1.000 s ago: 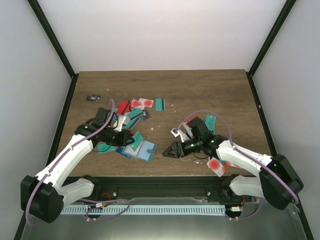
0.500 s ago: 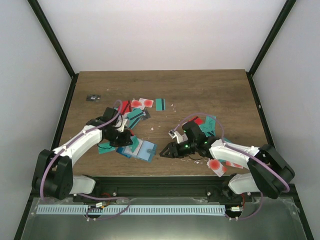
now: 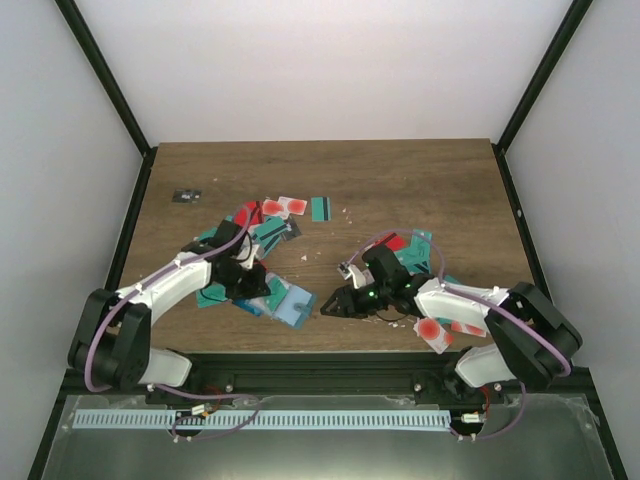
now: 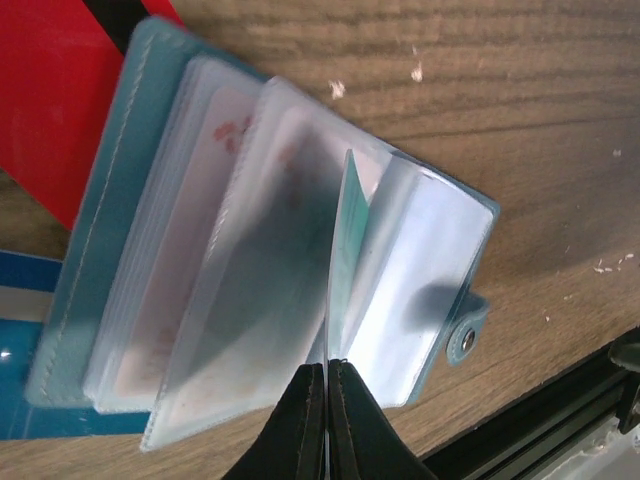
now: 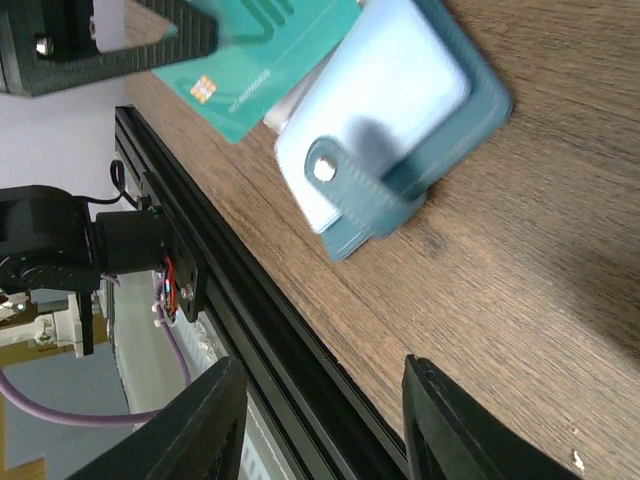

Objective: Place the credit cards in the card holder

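Left end effector [image 4: 327, 372] pinches a teal credit card over the open card holder [image 4: 410, 260] at the table's [image 3: 400, 180] near edge. Right end effector [image 5: 322, 368] is spread, empty. You've got few sleeved; most credit cards [image 3: 280, 210] lie scattered.

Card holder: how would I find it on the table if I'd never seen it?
Look at the wooden table, near its front edge on the left, in front of the heap of credit cards. The card holder lies open like a little book; unlike the flat cards, it is bigger, with pale see-through pockets and a snap tab.
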